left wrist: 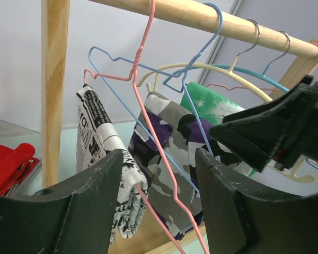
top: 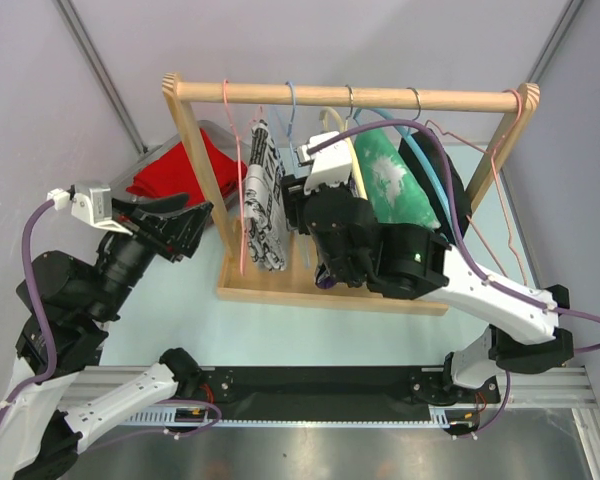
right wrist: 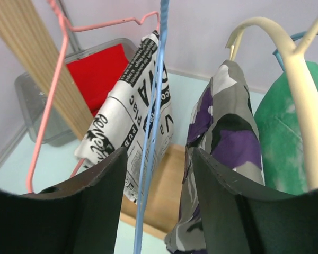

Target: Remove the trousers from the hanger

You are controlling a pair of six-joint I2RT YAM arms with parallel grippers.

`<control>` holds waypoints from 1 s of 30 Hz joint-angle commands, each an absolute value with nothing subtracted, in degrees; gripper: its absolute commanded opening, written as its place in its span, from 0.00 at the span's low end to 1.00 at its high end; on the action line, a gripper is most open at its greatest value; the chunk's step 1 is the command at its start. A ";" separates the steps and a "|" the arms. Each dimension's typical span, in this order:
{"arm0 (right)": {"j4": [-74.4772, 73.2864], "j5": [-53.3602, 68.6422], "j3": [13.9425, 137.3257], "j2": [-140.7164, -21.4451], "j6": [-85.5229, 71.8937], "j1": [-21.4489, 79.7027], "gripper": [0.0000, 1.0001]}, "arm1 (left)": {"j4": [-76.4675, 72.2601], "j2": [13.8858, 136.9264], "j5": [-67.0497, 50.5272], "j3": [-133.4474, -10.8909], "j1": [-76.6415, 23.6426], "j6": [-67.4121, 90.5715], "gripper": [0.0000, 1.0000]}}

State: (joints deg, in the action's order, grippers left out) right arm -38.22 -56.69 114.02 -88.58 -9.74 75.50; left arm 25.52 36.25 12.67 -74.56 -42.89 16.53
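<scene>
Right tool (right wrist: pixel 156 180) open, jaws either side of the blue hanger (right wrist: pixel 158 79); left tool (left wrist: pixel 159 180) open, holding nothing.
Newsprint trousers (top: pixel 265 195) hang on a pink hanger (right wrist: pixel 106 24) at the rail (top: pixel 380 98); removal seems not yet done.

Pale lilac walls (top: pixel 380 40) enclose a light teal tabletop (top: pixel 170 325).

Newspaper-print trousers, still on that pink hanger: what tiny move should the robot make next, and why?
Probably ease the right tool left to the newspaper-print trousers and close on the cloth. They still drape over the pink hanger, the left tool is open short of them, and the right tool stands open around the blue hanger wire, gripping nothing.
</scene>
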 commanded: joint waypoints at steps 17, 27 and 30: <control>-35.77 -43.16 134.46 -97.29 -13.97 81.74 0.64 | 29.88 32.17 11.16 -74.09 -42.71 16.00 0.66; -31.47 -36.65 135.09 -102.39 -21.53 73.57 0.63 | 34.45 28.57 13.80 -74.53 -42.71 13.71 0.66; -31.20 -36.21 134.91 -103.80 -22.76 71.99 0.59 | 34.98 28.04 13.97 -73.92 -42.71 13.27 0.67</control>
